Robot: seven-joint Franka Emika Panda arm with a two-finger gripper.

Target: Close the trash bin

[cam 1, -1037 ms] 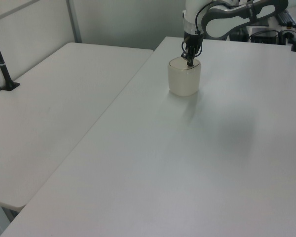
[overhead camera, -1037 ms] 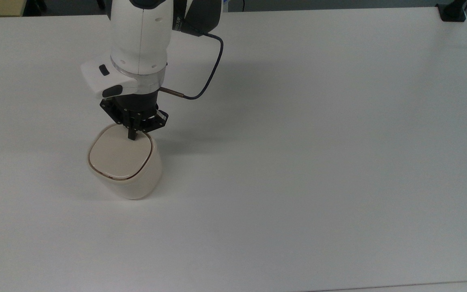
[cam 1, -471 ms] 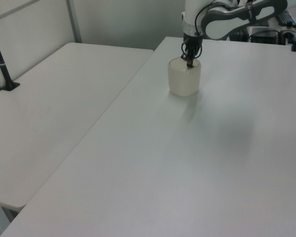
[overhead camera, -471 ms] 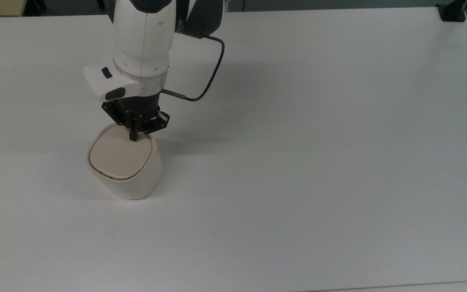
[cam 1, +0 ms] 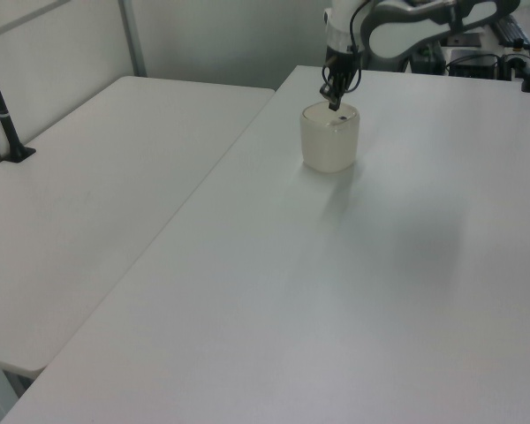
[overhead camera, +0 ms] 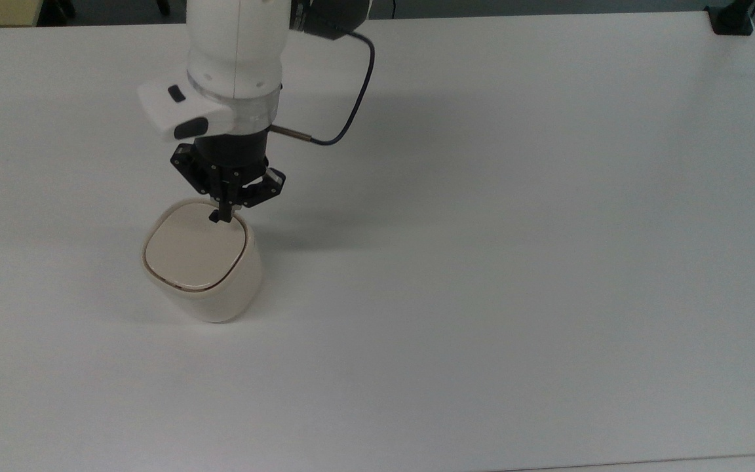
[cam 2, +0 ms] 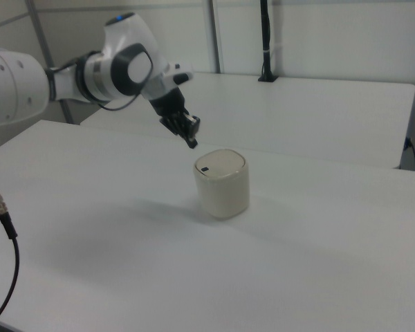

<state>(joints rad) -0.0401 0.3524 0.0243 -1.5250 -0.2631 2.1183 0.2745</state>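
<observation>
The bin (overhead camera: 202, 267) sits left of centre in the top view, lid flat and seemingly shut. The pincer (overhead camera: 223, 217), fingers pressed together and empty, hangs clear above the lid's rear edge. Only retreating seems left.

A white table (overhead camera: 515, 262) carries the cream trash bin (overhead camera: 210, 288), upright, lid shut.

Arm (overhead camera: 236, 59): I lose its upper links past the top view's top edge.
Bin's far rim (overhead camera: 215, 211): fingertips cover it from me.
</observation>
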